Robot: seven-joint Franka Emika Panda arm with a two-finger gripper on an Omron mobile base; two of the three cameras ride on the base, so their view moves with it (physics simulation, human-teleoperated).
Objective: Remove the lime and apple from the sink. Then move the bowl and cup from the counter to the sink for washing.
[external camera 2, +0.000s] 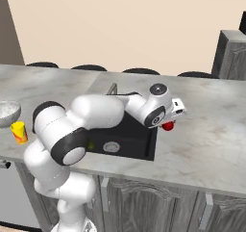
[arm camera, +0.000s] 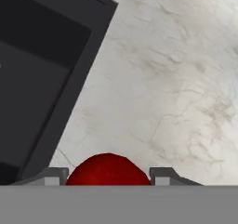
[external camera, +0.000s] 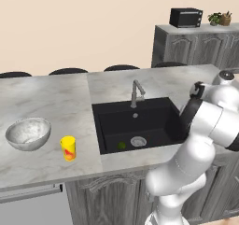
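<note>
The red apple (external camera 2: 167,126) sits between the fingers of my gripper (external camera 2: 169,122), just right of the black sink (external camera 2: 145,147) and over the marble counter. In the hand view the apple (arm camera: 109,169) fills the gap between the two tips of the gripper (arm camera: 109,175), with the sink (arm camera: 42,79) at the left. The dark-green lime (external camera: 121,145) lies on the floor of the sink (external camera: 140,114) beside the silver drain. On the counter left of the sink stand the marbled bowl (external camera: 28,133) and the yellow cup (external camera: 68,148).
A grey faucet (external camera: 136,92) rises behind the basin. Marble counter (external camera 2: 206,139) stretches to the right of the sink. Dark stools (external camera: 68,71) line the far edge. A microwave (external camera: 186,17) and a plant (external camera: 220,18) sit on the back cabinet.
</note>
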